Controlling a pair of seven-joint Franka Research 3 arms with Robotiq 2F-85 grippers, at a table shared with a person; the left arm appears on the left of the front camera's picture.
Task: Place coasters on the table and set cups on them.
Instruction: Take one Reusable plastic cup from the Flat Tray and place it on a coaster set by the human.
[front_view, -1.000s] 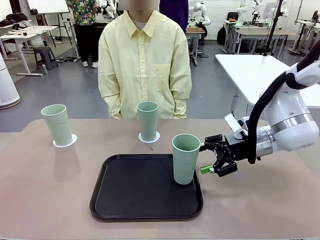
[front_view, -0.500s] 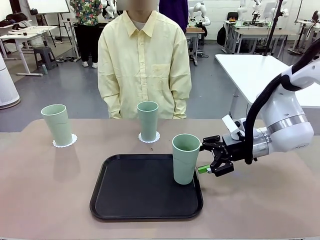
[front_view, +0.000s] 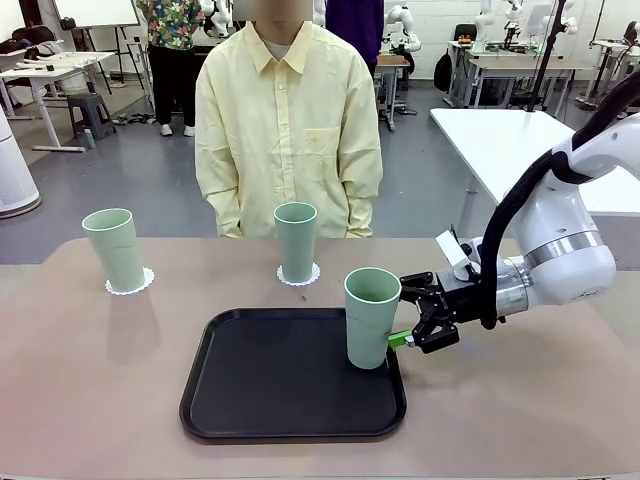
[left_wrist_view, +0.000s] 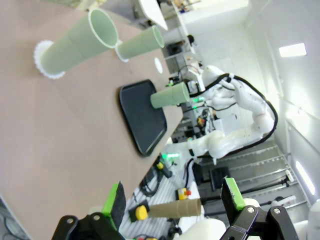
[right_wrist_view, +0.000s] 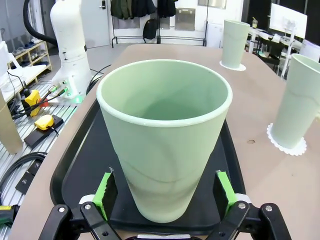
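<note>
The right gripper has its jaws spread wide on either side of one sage-green cup – pads flanking its lower wall, contact not certain. That cup stands upright at the right edge of the black tray. The left gripper hangs above the tabletop with jaws open and empty. Three cups in all – the other two each stand on a white coaster near the person.
</note>
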